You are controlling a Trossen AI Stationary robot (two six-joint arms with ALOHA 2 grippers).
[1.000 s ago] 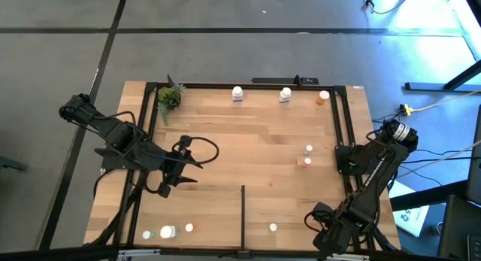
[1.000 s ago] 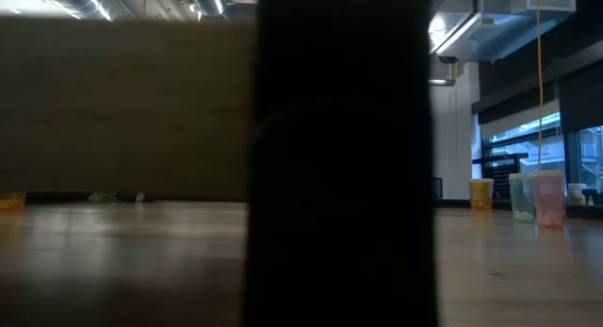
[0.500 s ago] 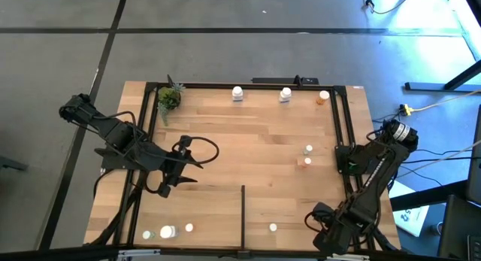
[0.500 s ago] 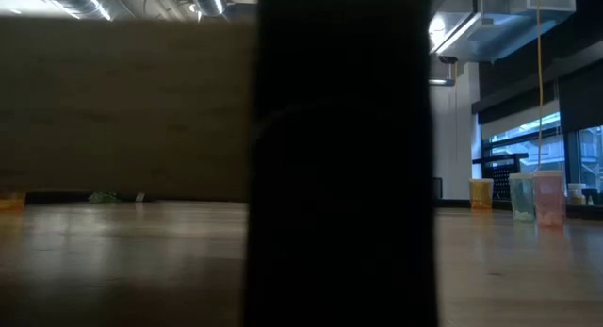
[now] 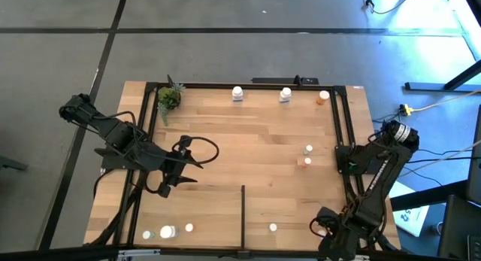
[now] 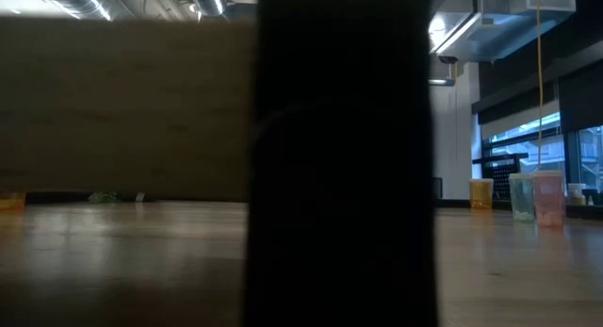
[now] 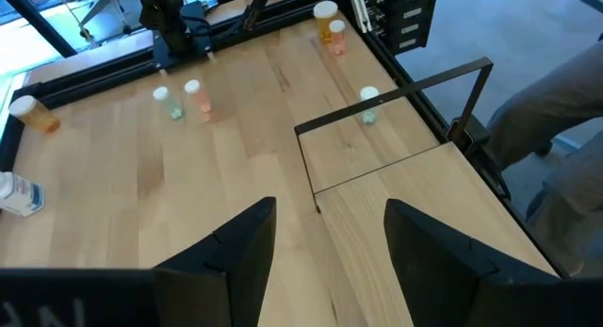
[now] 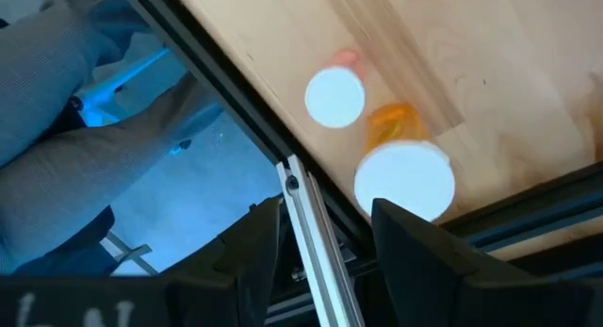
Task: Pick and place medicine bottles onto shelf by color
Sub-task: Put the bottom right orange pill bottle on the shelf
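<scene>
Both my arms are empty right now. Left end effector [image 5: 174, 176] hangs over the left side of the shelf [image 5: 255, 141], fingers apart, lined up toward the divider strip [image 5: 242, 214], probably scouting. Right end effector [image 8: 316, 247], fingers apart too, sits at the near right corner above an orange bottle [image 8: 403, 162]. The other bottles are scattered: white ones [image 5: 237, 92] along the far edge, a few [image 5: 167, 232] near the front-left corner.

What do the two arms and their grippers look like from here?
Both arms are black and jointed. The left arm has a black cable looping beside its gripper; the right arm has a silvery round end at one joint. Each wrist view shows two broad, flat, dark fingers, with faint white lettering at the picture's bottom edge.
</scene>
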